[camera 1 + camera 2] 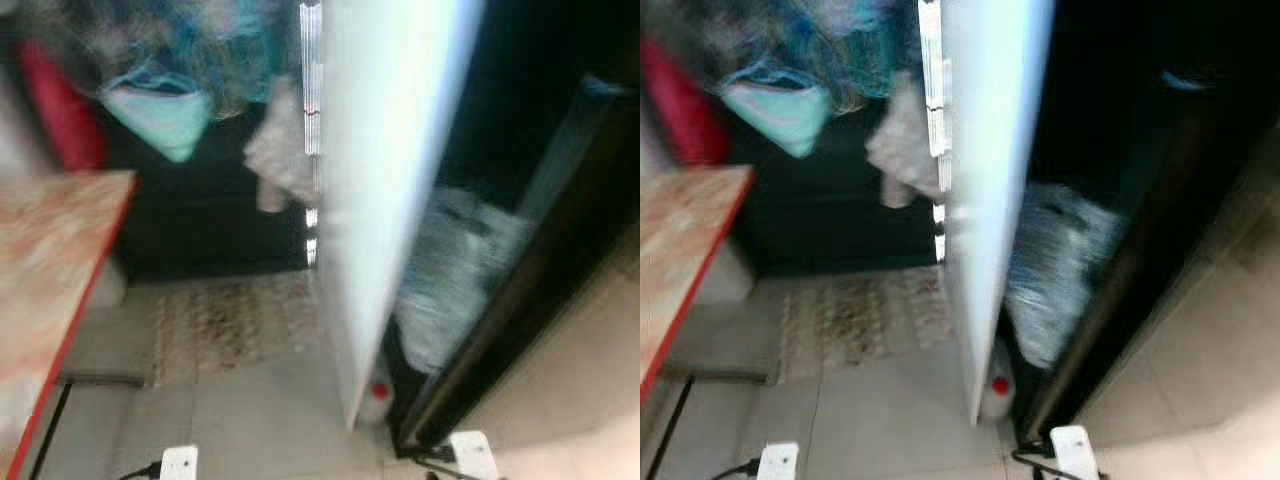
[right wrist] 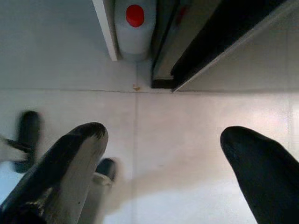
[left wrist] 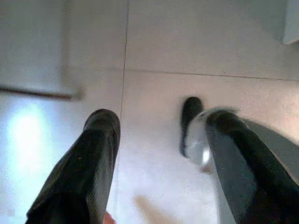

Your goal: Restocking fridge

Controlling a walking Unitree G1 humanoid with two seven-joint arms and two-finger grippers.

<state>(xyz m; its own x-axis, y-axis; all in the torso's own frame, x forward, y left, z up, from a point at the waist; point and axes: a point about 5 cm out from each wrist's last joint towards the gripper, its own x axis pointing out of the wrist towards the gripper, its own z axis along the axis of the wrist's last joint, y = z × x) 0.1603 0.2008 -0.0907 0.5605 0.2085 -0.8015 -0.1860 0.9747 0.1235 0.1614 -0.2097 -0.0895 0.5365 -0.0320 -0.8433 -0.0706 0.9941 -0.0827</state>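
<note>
The whole head view is blurred. The fridge's white door [image 1: 390, 180] stands open, seen edge-on in the middle. To its right is a dark gap, with a crumpled clear plastic bag [image 1: 455, 270] low inside. A white bottle with a red cap [image 2: 135, 23] stands on the floor at the foot of the door. Both arms hang low over the tiled floor. My left gripper [image 3: 161, 119] is open and holds nothing. My right gripper [image 2: 163, 133] is open too, a short way from the bottle.
A table with a red edge [image 1: 50, 260] juts in from the left. A patterned rug [image 1: 235, 320] lies on the floor ahead. Behind it, cloths and a pale green bag [image 1: 160, 110] hang over dark furniture. Pale floor tiles lie between table and door.
</note>
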